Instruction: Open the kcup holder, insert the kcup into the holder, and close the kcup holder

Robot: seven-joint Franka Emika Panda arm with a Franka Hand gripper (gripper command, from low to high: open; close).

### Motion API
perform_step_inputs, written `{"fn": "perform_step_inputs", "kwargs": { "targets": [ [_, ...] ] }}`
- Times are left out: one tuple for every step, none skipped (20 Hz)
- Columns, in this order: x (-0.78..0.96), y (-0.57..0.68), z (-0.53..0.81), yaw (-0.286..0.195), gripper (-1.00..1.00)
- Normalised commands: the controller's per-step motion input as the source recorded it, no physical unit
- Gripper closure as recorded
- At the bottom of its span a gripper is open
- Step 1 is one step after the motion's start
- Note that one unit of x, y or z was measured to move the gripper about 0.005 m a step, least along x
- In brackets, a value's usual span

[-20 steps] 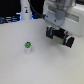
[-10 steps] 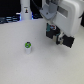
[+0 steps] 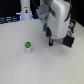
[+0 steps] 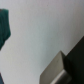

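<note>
The kcup (image 3: 28, 47), a small pod with a green top and whitish body, stands upright on the white table (image 3: 45, 67) in the exterior view. My gripper (image 3: 58, 40) hangs under the white arm, well off to the exterior view's right of the kcup and not touching it. Its two dark fingers (image 3: 67, 42) stand wide apart with only table showing between them, so it is open and empty. The wrist view is blurred; one dark, grey-faced finger (image 4: 62, 70) shows against the pale table. I cannot make out the kcup holder in either view.
A tall white post (image 3: 25, 10) stands at the back of the table, left of the arm in the exterior view. Dark clutter (image 3: 7, 20) lines the far edge. A teal shape (image 4: 5, 27) fills one side of the wrist view, too blurred to name.
The arm has shifted to the left in the exterior view. The kcup has stayed where it was.
</note>
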Motion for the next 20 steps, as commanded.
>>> {"fn": "perform_step_inputs", "kwargs": {
  "targets": [
    [-0.3,-0.39,-0.08,-0.284,-1.0],
    [-0.29,-0.39,-0.07,-0.285,-1.0],
    [-0.29,-0.39,-0.07,-0.283,-1.0],
    [-0.3,-0.39,-0.1,-0.283,-1.0],
    [-0.32,-0.39,-0.13,-0.28,-1.0],
    [-0.34,-0.39,-0.16,-0.281,-1.0],
    [-0.34,-0.4,-0.17,-0.281,-1.0],
    [-0.34,-0.39,-0.19,-0.283,-1.0],
    [-0.35,-0.39,-0.21,-0.286,-1.0],
    [-0.3,-0.39,-0.25,-0.298,-1.0],
    [-0.31,-0.4,-0.27,-0.296,-1.0],
    [-0.31,-0.42,-0.26,-0.293,-1.0],
    [-0.3,-0.44,-0.24,-0.287,-1.0],
    [-0.29,-0.45,-0.21,-0.282,-1.0],
    [-0.3,-0.44,-0.21,-0.285,-1.0],
    [-0.33,-0.41,-0.21,-0.285,-1.0],
    [-0.37,-0.4,-0.24,-0.28,-1.0],
    [-0.41,-0.4,-0.29,-0.277,-1.0],
    [-0.41,-0.41,-0.32,-0.276,-1.0],
    [-0.41,-0.41,-0.37,-0.287,-1.0]
  ]
}}
